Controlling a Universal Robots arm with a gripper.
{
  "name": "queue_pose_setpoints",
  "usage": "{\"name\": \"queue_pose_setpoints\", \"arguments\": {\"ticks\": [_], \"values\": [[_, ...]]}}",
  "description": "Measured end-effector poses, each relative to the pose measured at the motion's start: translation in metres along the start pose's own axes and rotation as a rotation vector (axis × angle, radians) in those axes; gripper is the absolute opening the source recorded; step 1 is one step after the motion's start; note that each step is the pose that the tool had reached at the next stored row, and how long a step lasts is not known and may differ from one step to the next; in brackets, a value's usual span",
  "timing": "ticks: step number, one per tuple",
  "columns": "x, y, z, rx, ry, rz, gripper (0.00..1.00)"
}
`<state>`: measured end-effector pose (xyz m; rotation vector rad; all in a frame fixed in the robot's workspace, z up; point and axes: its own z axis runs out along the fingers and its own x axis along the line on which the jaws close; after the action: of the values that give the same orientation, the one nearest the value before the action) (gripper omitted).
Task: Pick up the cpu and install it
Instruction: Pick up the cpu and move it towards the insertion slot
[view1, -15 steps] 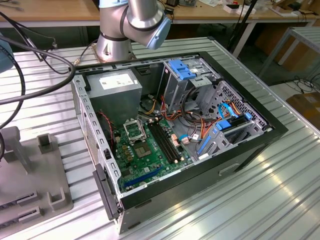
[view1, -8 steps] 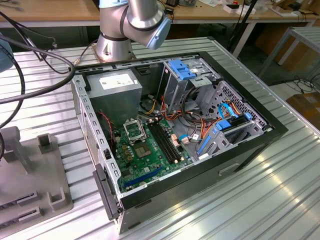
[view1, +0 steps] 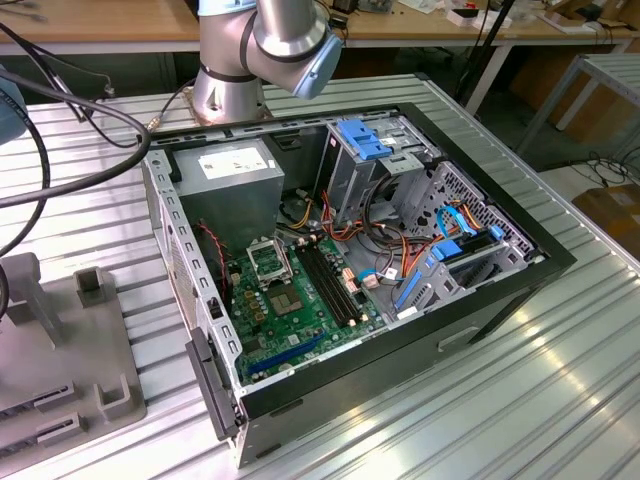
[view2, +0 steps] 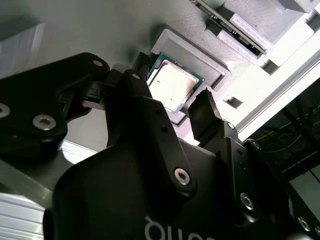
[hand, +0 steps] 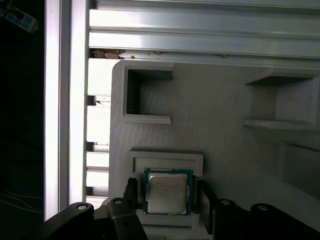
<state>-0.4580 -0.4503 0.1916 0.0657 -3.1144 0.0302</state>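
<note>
Black gripper hangs open over the grey fixture. You have one finger on each side of the cpu, flanking two opposite edges. In the first wrist view a thin gap shows at each edge, so the jaws grip nothing.

Cpu: flat, silver face up, green border round it. It is seated in a shallow raised square nest on the fixture. The second wrist view agrees: the cpu lies level in its nest, and the gripper straddles it.

Same fixture, further out: a walled square pocket near the nest and ledged pockets to its side. In the second wrist view a long thin card sits along a slotted holder.

In the exterior view the fixture rests on the ribbed aluminium table, at the exterior view's left of the open computer case. The case lies on its side. Contents you can log:
- a green motherboard carrying the grey square socket, with its silver metal frame lifted open just beside it
- a grey power supply
- a drive cage with blue latches
- coloured cables

The cpu is in the fixture nest, well apart from the socket. The arm's base stands on the table at the far side of the case.
</note>
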Motion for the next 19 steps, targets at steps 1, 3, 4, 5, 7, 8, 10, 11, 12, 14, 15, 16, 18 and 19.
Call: {"name": "queue_pose_setpoints", "arguments": {"ticks": [1, 3, 4, 5, 7, 8, 10, 11, 12, 14, 15, 16, 18, 19], "values": [[0.0, 0.0, 0.0, 0.0, 0.0, 0.0, 0.59], [0.0, 0.0, -0.0001, 0.0, 0.0, 0.0, 0.59], [0.0, 0.0, -0.0001, 0.0, 0.0, 0.0, 0.57], [0.0, 0.0, -0.0001, 0.0, 0.0, 0.0, 0.57], [0.0, 0.0, -0.0001, 0.0, 0.0, 0.0, 0.5], [0.0, 0.0, -0.0002, 0.0, 0.0, 0.0, 0.5], [0.0, 0.0, -0.0002, 0.0, 0.0, 0.0, 0.5], [0.0, 0.0, -0.0002, 0.0, 0.0, 0.0, 0.5], [0.0, 0.0, -0.0006, 0.0001, 0.0001, 0.0, 0.5], [0.0001, 0.0, -0.0016, 0.0, 0.0001, 0.0, 0.5], [0.0, 0.0, -0.0021, 0.0, 0.0, 0.0, 0.5], [0.0, 0.0, -0.0023, 0.0, 0.0, 0.0, 0.5], [0.0001, 0.0, -0.0029, 0.0, 0.0, 0.0, 0.5], [0.0001, 0.0, -0.0034, 0.0, 0.0001, 0.0, 0.5]]}}
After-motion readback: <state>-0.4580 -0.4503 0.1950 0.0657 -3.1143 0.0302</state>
